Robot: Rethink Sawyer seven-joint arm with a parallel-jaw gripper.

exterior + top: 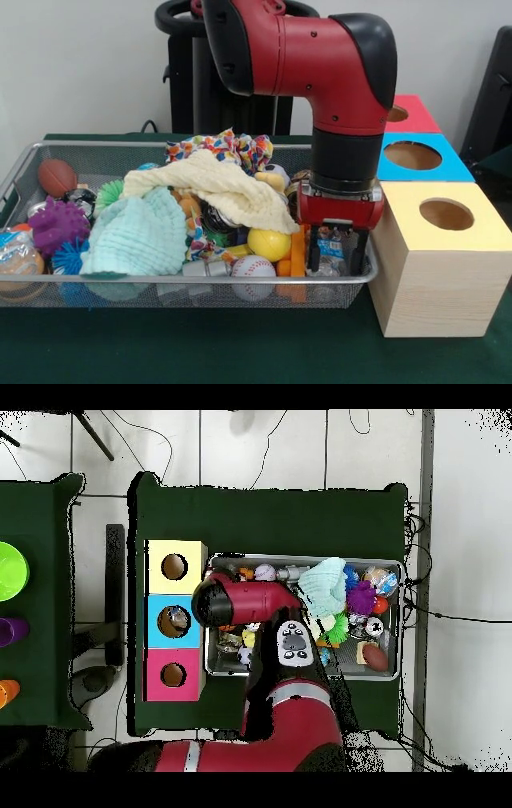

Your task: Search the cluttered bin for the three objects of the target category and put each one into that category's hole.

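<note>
Red and black gripper [336, 254] lowered into the right end of the silver wire-mesh bin [48, 148], fingers apart, nothing clamped between them as far as visible. Fingertips straddling clear plastic packaging with blue print, just beside an orange block [297, 252] and near a yellow ball [269, 244]. Target category not identifiable from the views — candidates include the white baseball [253, 267] at the lower front wall and the brown mini football [57, 177] at upper left of the bin. Three coloured boxes at frame right: yellow-topped wooden box [464, 240] nearest, blue-topped box [448, 166] behind it, red-topped box [420, 114] farthest.

Risks from here:
- Snagging the cream knitted cloth [228, 192] on closing — draped close to the gripper.
- Slipping on crinkly plastic.
- Clamping two items at once in dense clutter.
- Striking the bin wall on lift-out.
</note>
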